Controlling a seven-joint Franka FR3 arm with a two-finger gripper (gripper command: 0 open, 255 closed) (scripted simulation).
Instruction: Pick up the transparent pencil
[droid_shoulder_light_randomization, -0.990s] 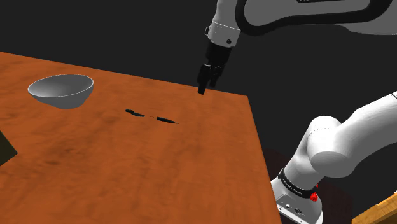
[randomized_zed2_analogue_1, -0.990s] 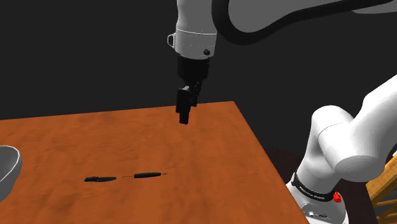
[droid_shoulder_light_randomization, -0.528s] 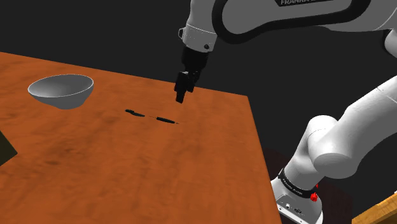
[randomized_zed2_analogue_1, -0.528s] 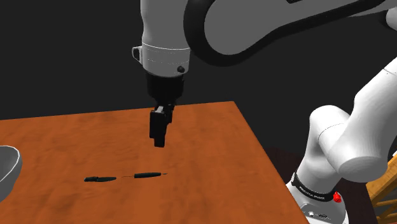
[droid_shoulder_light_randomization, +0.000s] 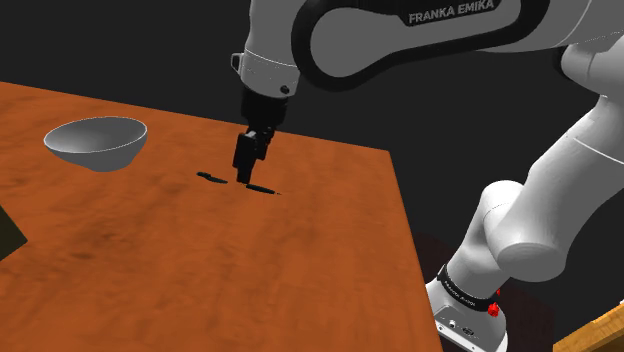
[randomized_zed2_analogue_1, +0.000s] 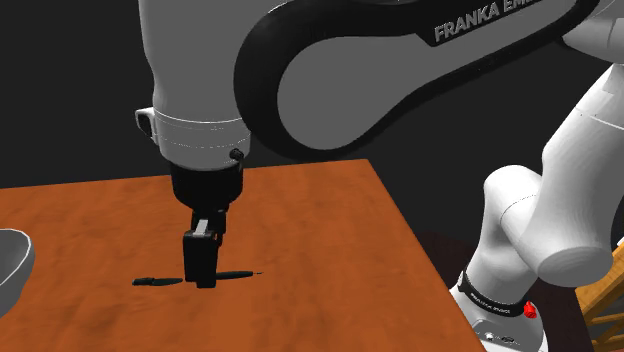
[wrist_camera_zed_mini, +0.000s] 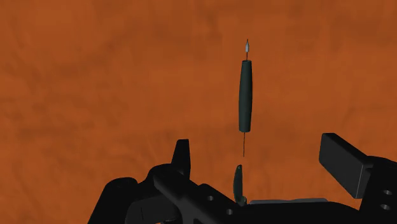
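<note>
Leftward in the shoulder view, the gripper (droid_shoulder_light_randomization: 244, 168) has come down over the dark pencil (droid_shoulder_light_randomization: 260, 188). Its fingers (wrist_camera_zed_mini: 343, 164) stand apart.

Reddish-brown wood-grain table (droid_shoulder_light_randomization: 200, 270), dimly lit. Dark backdrop (droid_shoulder_light_randomization: 120, 40) behind it. Dark maroon floor (droid_shoulder_light_randomization: 432, 250) past the table edge. Light wooden furniture piece (randomized_zed2_analogue_1: 603, 290) at the second exterior view's lower right.
</note>
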